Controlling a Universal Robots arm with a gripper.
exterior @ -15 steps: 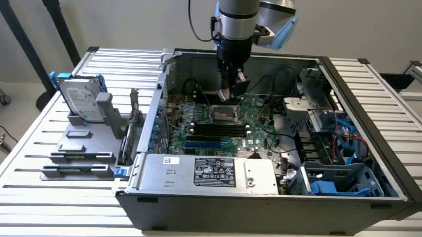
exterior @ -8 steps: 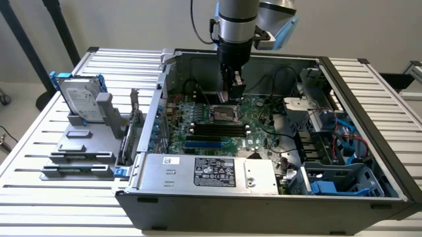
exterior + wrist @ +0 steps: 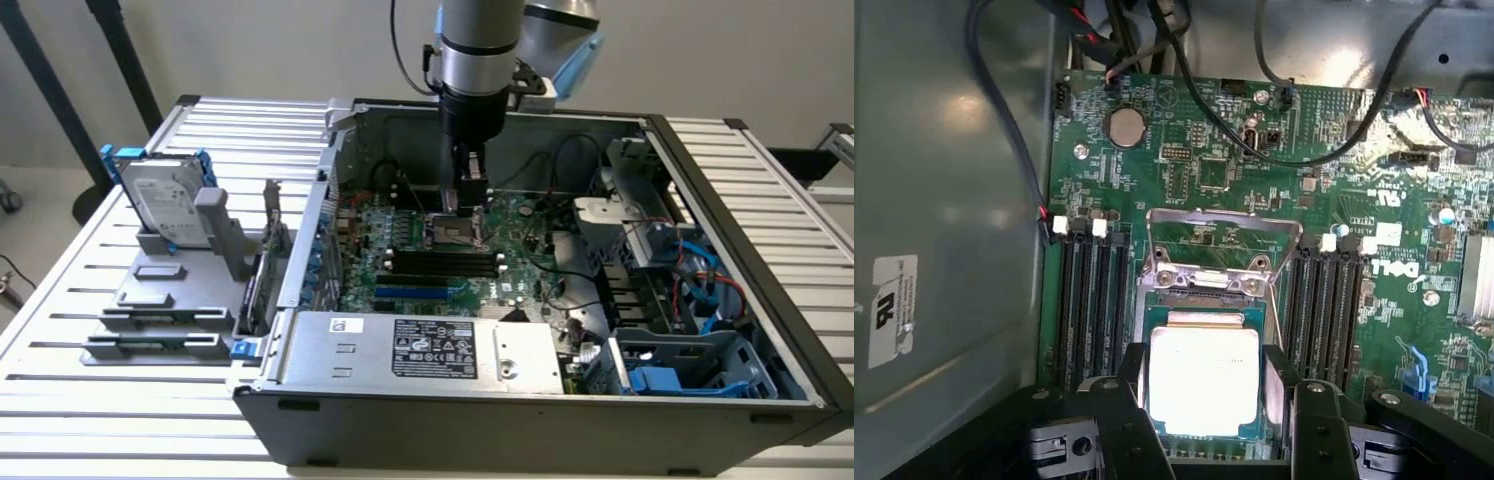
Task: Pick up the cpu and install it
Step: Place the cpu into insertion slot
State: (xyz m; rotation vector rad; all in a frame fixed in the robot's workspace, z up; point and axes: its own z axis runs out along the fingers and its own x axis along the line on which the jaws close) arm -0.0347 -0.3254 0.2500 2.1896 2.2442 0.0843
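Black fingers (image 3: pixel 1132 405) of the gripper (image 3: pixel 1204 425) are clamped on the cpu (image 3: pixel 1202 378), gripping it by two opposite edges, silver top shining up between them. Right under the hand sits the open socket (image 3: pixel 1204 285), its metal frame (image 3: pixel 1222 225) flipped back just beyond the fingertips. Memory slots (image 3: pixel 1092 300) flank the hand on both sides of the green board (image 3: pixel 1324 170)

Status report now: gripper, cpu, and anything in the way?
Gripper shut on cpu. It hangs just over the socket, retention frame open. Cables beyond the socket, path free.
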